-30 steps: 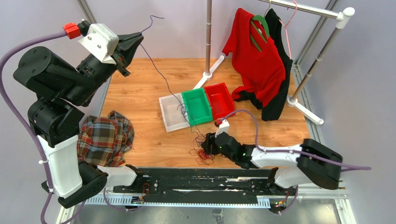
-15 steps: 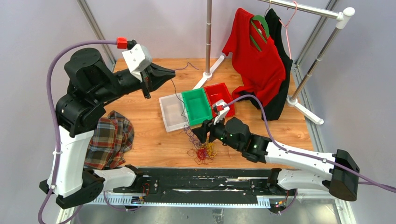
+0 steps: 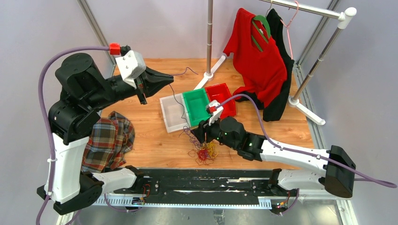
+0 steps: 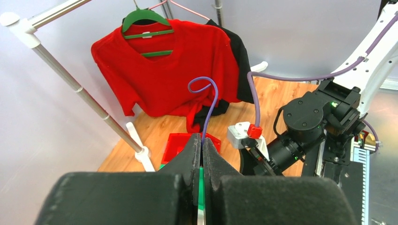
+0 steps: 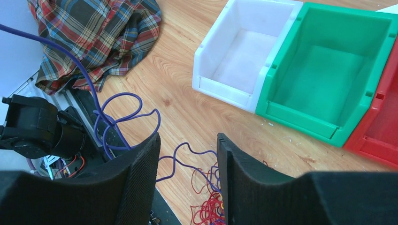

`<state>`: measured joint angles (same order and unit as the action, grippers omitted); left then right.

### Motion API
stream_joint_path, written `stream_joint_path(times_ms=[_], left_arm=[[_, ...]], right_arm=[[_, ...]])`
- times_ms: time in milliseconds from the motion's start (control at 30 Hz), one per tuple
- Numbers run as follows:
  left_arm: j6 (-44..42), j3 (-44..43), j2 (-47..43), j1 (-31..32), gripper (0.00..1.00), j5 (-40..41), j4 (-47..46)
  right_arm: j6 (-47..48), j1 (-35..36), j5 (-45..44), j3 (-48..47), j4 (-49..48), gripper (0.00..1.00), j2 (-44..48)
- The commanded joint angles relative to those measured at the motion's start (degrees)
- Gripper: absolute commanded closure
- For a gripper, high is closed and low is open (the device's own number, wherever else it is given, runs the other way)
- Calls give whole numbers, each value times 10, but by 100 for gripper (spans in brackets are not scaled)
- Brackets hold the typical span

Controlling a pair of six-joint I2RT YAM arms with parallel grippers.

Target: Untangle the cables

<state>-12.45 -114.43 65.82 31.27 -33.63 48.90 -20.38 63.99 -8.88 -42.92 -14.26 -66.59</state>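
Note:
The cables (image 3: 204,152) lie in a red, yellow and purple tangle on the wooden table near its front edge. One purple strand (image 3: 177,101) rises from the pile to my left gripper (image 3: 171,78), which is shut on it above the table's back left. In the left wrist view the strand's free end (image 4: 208,101) curls up out of the closed gripper (image 4: 202,140). My right gripper (image 3: 202,136) hovers open just behind the tangle. In the right wrist view purple loops (image 5: 123,117) and red strands (image 5: 209,211) lie on the wood below the open gripper (image 5: 187,140), which holds nothing.
White (image 3: 171,112), green (image 3: 197,107) and red (image 3: 223,99) bins stand in a row behind the tangle. A plaid shirt (image 3: 107,140) lies at the front left. A clothes rack with a red shirt (image 3: 258,56) stands at the back right. Its foot (image 3: 211,70) reaches towards the bins.
My left arm has come down from high at the back left and swung right, carrying the purple strand lower. My right arm has risen from the tangle.

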Motion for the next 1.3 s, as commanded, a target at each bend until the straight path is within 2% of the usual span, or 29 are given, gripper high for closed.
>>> stream_joint_path(times_ms=[0, 133, 333, 600, 800, 967, 1067, 1100, 1200, 1267], left_arm=[[-1, -14, -3, 2, 100, -13, 0], [-13, -14, -6, 2, 100, -9, 8], [-26, -4, -12, 2, 100, -5, 11], [-28, 0, -13, 2, 100, -3, 11], [-31, 2, -13, 2, 100, -3, 11], [-30, 0, -13, 2, 100, -4, 11], [-30, -1, -16, 2, 100, -6, 12], [-32, -1, -16, 2, 100, -7, 13], [-37, 0, -17, 2, 100, -7, 17], [-39, 2, -18, 2, 100, -8, 17]], right_arm=[[8, 6, 4, -27, -10, 53, -17], [4, 6, -5, -37, 30, 47, -8], [4, 5, -35, 2, 62, 40, 74], [20, 6, 52, -14, 70, 37, 84], [25, 6, 76, -30, 71, 44, 60], [27, 6, 40, -43, 69, 60, 43], [31, 6, 39, -47, 69, 64, 42], [32, 6, 45, -48, 71, 63, 42], [37, 6, 68, -51, 78, 51, 51], [38, 6, 73, -50, 81, 47, 59]])
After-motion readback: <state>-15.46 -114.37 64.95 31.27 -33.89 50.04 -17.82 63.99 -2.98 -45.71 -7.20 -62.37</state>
